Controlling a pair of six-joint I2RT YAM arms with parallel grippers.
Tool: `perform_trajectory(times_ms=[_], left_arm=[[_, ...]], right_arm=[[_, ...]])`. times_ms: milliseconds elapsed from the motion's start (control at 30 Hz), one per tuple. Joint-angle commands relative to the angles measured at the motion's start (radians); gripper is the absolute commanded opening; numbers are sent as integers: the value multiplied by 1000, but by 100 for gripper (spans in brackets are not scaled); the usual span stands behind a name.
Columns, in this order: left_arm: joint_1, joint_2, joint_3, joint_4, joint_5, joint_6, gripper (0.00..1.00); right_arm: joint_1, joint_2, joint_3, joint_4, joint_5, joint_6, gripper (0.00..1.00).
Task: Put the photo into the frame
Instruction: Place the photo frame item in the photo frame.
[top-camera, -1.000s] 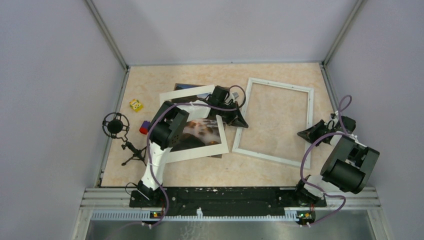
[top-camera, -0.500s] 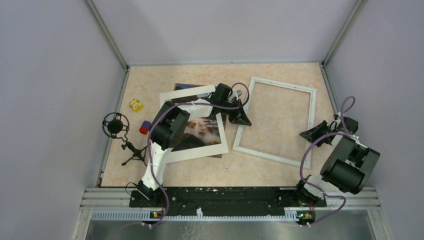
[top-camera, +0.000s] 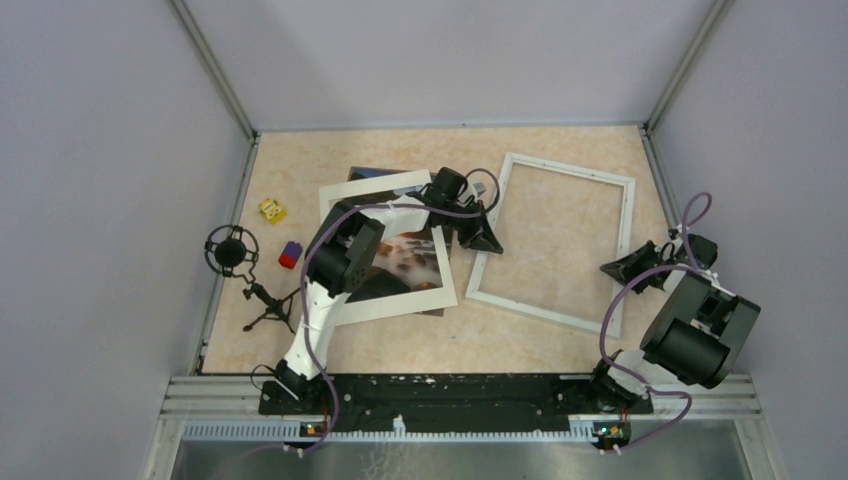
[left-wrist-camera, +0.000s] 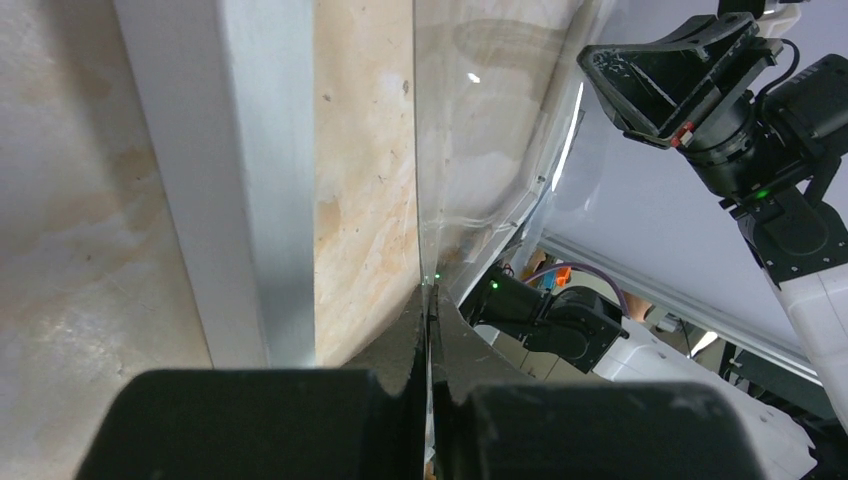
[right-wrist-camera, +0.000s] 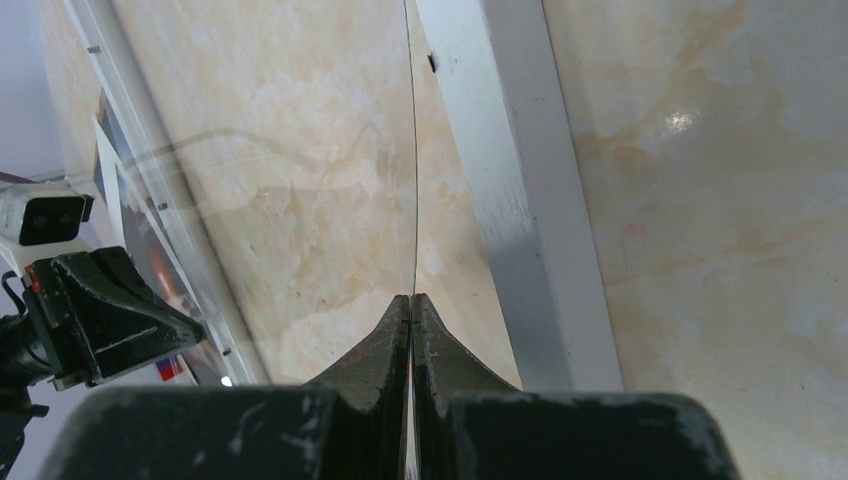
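The frame (top-camera: 560, 169), white bars around bare tabletop, lies right of centre; one of its bars shows in the left wrist view (left-wrist-camera: 265, 180) and in the right wrist view (right-wrist-camera: 520, 180). The photo (top-camera: 405, 256) lies left of it under a white mat (top-camera: 345, 198), partly hidden by my left arm. A clear pane (left-wrist-camera: 490, 120) hangs edge-on over the frame, its faint surface (right-wrist-camera: 300, 180) also visible from the right. My left gripper (top-camera: 484, 238) (left-wrist-camera: 430, 300) is shut on the pane's left edge. My right gripper (top-camera: 608, 270) (right-wrist-camera: 411, 300) is shut on its right edge.
A yellow block (top-camera: 272, 210) and a purple-and-red block (top-camera: 289, 254) lie at the left. A small microphone on a tripod (top-camera: 232, 252) stands by the left wall. A dark sheet's corner (top-camera: 372, 173) pokes out behind the mat. Metal rails border the table.
My left gripper has shifted a little to the right, and the frame's far end has shifted right with it. The right gripper has barely moved.
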Motion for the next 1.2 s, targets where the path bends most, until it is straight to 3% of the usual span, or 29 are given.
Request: perform_trajectory(times_ms=[0, 367, 1167], left_arm=[[11, 3, 44, -27, -23, 31, 4], [38, -16, 32, -110, -55, 90, 15], [46, -22, 28, -130, -83, 130, 27]], right_arm=[[-18, -18, 4, 36, 26, -11, 0], [-19, -33, 5, 36, 30, -6, 0], [-20, -37, 10, 8, 103, -14, 0]])
